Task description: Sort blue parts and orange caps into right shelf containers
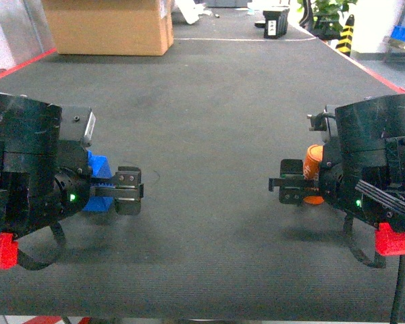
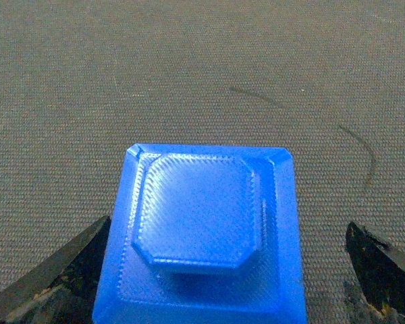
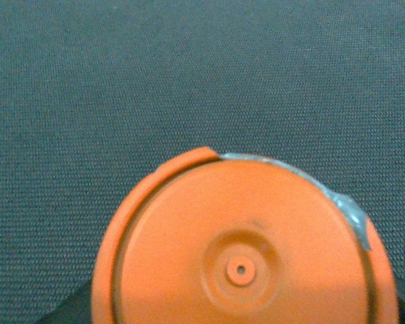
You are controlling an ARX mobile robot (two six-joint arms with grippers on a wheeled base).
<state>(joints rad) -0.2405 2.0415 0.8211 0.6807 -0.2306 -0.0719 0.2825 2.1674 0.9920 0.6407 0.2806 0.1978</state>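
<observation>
A blue part (image 1: 98, 177), square with a raised octagonal top (image 2: 199, 223), stands on the dark carpet between my left gripper's open fingers. One finger (image 2: 74, 270) touches its side. The other fingertip (image 2: 374, 266) shows a little off its edge. An orange cap (image 1: 314, 172), round with a small centre hole (image 3: 241, 270), sits in my right gripper (image 1: 283, 185), and the cap hides most of the fingers in the right wrist view. A bit of bright blue on a rack (image 1: 403, 34) shows at the far right; whether it is one of the right shelf containers I cannot tell.
A large cardboard box (image 1: 108, 27) stands at the back left of the carpet (image 1: 209, 121). A black device (image 1: 275, 21), a plant (image 1: 327, 12) and a yellow-black striped post (image 1: 345, 35) stand at the back right. Red lines (image 1: 381, 75) edge the carpet on both sides.
</observation>
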